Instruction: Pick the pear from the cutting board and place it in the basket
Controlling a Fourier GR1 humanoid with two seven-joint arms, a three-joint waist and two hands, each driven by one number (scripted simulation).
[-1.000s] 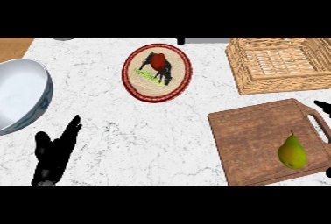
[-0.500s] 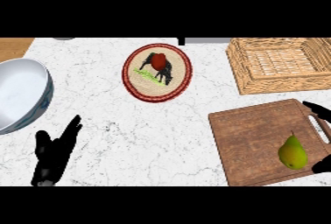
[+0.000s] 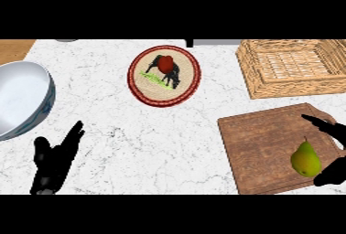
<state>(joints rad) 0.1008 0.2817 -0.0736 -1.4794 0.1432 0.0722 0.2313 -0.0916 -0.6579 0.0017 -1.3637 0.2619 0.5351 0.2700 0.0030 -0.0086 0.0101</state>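
On the cutting board (image 3: 263, 146), near its right edge and toward the bottom of the view, the pear (image 3: 305, 159) lies with its stem end pointing to the top of the view. My right hand (image 3: 323, 125) comes in from the right edge with its fingers spread apart. The fingers reach over the board just above the pear and my thumb shows just below and right of it, so the pear sits between them. Can't tell if the thumb touches it; nothing is closed round it. The basket (image 3: 297, 89) sits above the board, well apart from the pear. My left hand (image 3: 57, 157) rests at lower left on the marble counter (image 3: 135, 137), fingers straight. A white bowl (image 3: 20, 103) is at the left edge, and a red-rimmed plate (image 3: 164, 75) is at top centre.
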